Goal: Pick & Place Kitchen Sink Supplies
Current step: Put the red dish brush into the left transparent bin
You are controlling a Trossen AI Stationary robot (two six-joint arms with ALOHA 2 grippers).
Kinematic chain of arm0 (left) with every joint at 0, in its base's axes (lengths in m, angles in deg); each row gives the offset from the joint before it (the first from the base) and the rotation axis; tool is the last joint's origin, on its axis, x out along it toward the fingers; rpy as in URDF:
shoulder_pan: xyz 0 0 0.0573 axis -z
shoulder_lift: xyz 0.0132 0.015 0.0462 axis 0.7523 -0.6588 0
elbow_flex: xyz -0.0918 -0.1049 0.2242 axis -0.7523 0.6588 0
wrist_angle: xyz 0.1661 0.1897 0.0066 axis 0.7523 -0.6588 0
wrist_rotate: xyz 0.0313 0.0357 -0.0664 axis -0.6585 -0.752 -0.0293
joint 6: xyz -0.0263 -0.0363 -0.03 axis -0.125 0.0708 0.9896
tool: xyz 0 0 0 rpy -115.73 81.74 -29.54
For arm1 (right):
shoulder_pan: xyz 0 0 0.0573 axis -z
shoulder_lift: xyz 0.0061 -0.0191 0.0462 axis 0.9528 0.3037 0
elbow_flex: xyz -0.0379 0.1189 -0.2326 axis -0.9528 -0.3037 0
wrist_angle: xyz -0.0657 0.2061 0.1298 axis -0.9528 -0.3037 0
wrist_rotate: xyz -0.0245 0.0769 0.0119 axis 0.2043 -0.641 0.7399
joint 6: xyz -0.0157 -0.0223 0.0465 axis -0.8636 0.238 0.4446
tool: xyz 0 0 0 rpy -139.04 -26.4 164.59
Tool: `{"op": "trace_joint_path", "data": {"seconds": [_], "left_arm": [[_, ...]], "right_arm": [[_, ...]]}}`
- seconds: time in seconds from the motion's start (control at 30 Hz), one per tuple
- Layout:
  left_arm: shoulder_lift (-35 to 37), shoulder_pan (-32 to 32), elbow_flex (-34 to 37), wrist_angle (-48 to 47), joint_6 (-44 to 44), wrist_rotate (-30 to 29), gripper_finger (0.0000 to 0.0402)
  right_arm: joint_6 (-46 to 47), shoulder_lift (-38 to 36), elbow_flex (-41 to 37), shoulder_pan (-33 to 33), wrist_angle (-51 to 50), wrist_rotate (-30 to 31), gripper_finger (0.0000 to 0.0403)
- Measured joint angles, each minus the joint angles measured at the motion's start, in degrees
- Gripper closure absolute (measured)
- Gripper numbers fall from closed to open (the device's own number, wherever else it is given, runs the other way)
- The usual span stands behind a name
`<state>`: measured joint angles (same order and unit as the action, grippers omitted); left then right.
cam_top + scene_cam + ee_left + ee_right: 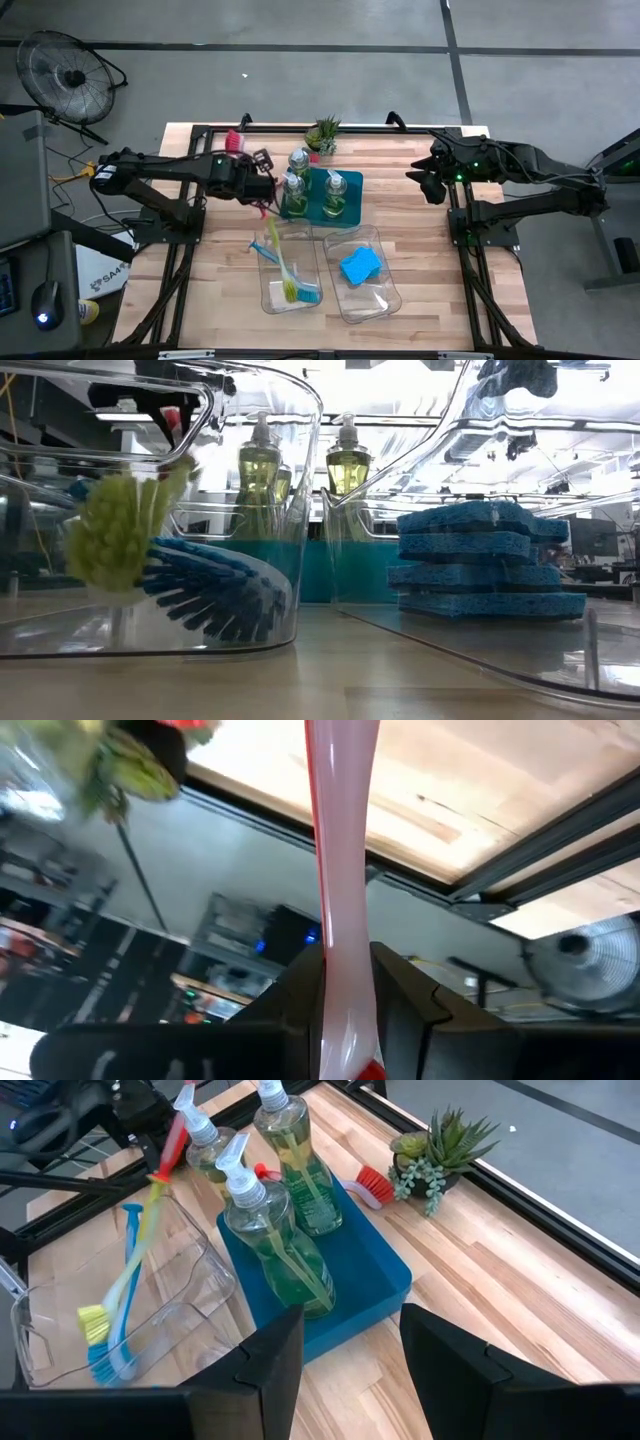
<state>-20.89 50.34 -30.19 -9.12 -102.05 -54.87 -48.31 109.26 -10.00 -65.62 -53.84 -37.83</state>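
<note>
The left claw [262,187] was clamped on the handle of the thin red-pink plastic dish brush [340,900], held beside the teal tray [352,180]; light, stiff and probably slippery, it seemed best gripped mid-handle, while the right claw [432,180] waited apart with jaws parted.

Even, bright overhead light fills the scene, with soft, faint shadows on the table [420,250]. Ceiling lamps glare through the clear bins [300,480] in the low view. The pink brush handle [340,900] close to the left wrist camera is blurred.
</note>
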Motion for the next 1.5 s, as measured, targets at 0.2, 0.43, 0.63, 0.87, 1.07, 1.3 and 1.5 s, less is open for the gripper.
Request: {"op": "trace_joint_path", "data": {"seconds": [0.2,0.43,0.63,0.87,1.07,1.3,1.5], "left_arm": [[0.00,5.55,0.00,-2.65,-0.17,0.08,0.0344],[0.00,9.96,0.00,-4.83,1.37,-4.44,0.0344],[0.00,8.27,0.00,-4.84,3.92,-14.97,0.0344],[0.62,3.91,-1.94,-4.84,3.46,-20.04,0.0344],[2.58,0.10,-13.87,-4.92,8.48,-14.78,0.0344],[2.72,-2.06,-29.41,1.91,15.63,2.52,0.0344],[2.71,-1.91,-32.50,16.84,16.86,12.30,0.0344]], "right_arm": [[0.13,0.00,0.00,0.01,0.01,-0.02,0.0240],[0.19,0.00,0.00,0.01,0.01,-0.02,0.0240],[0.20,0.04,0.00,0.01,0.01,-0.02,0.0240],[1.54,0.04,0.00,0.02,-0.01,-0.49,0.0240],[1.67,0.04,0.00,0.02,-0.01,-0.73,0.0240],[-1.24,0.12,0.00,0.01,1.39,0.90,0.0240],[-6.30,0.20,0.00,0.02,6.91,0.61,0.0240]]}}
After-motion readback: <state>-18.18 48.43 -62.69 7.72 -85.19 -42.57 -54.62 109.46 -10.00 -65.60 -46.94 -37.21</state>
